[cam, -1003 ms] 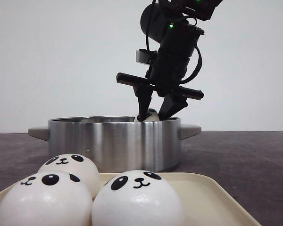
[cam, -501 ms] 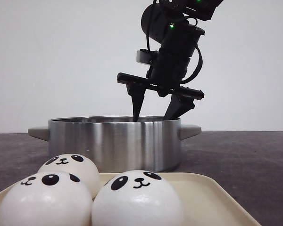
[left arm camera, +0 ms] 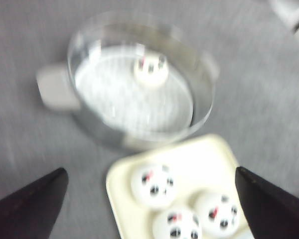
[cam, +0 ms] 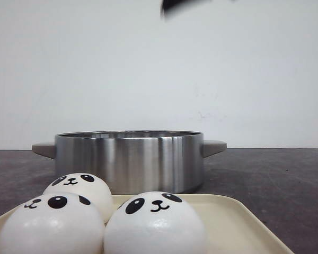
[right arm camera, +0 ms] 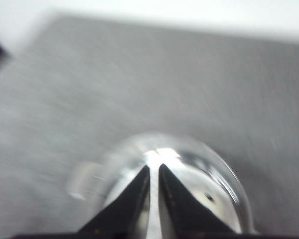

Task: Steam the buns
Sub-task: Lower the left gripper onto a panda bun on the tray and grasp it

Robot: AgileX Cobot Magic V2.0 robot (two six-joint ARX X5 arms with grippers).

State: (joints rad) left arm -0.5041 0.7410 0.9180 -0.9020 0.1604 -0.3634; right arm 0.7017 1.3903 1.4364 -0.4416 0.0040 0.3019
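Three white panda-faced buns [cam: 155, 222] [cam: 50, 225] [cam: 77, 190] sit on a cream tray [cam: 238, 222] at the front. They show blurred in the left wrist view [left arm camera: 153, 184]. A fourth bun [left arm camera: 150, 69] lies inside the steel pot [cam: 130, 161], hidden by the pot wall in the front view. My left gripper [left arm camera: 151, 172] is wide open and empty, high above the tray and pot [left arm camera: 204, 89]. My right gripper [right arm camera: 154, 167] has its fingers nearly together over the steel pot; I cannot tell whether they touch it.
The pot has two side handles [cam: 213, 146] and stands behind the tray on a dark grey table [cam: 275, 180]. Only a black bit of an arm [cam: 180, 4] shows at the front view's top edge. A white wall is behind.
The gripper that held a bun over the pot opened, dropped the bun in, then rose almost out of the front view.
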